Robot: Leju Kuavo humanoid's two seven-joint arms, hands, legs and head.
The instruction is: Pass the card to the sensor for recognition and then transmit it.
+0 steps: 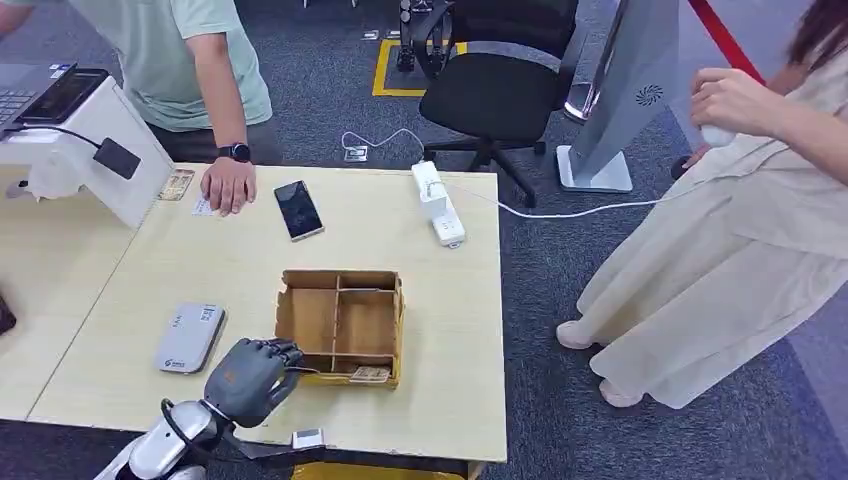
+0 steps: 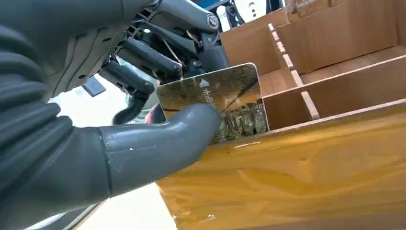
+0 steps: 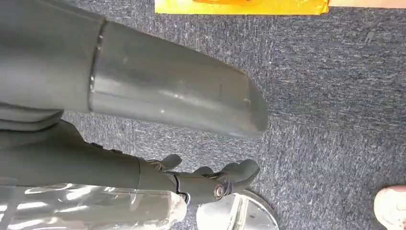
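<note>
Grey and ribbed at the wrist, the left hand [image 1: 250,376] sits at the near left corner of the divided brown cardboard box [image 1: 343,323], its thumb [image 2: 158,143] and dark fingers [image 2: 143,57] pinching a shiny gold-toned card with printed artwork [image 2: 218,103]. The card stands on edge just over the box's near wall, which is wrapped in glossy yellow tape [image 2: 297,177], and a second small card [image 1: 369,374] lies in the near compartment just beyond the fingertips. Outward from the hand, close by on the pale wooden table [image 1: 250,260], lies the flat silver-grey card sensor [image 1: 190,338]. The right hand [image 3: 201,177] hangs over dark grey carpet [image 3: 325,96] with its fingers extended and nothing in them.

Farther from the left hand, past the box, a black smartphone [image 1: 298,210] lies face up, and a person's hand [image 1: 229,184] with a dark wristwatch rests on the table beside it. A white power strip [image 1: 438,203] lies at the far edge. Beyond the table stand a black office chair [image 1: 495,85] and a second person in a long beige dress [image 1: 730,240].
</note>
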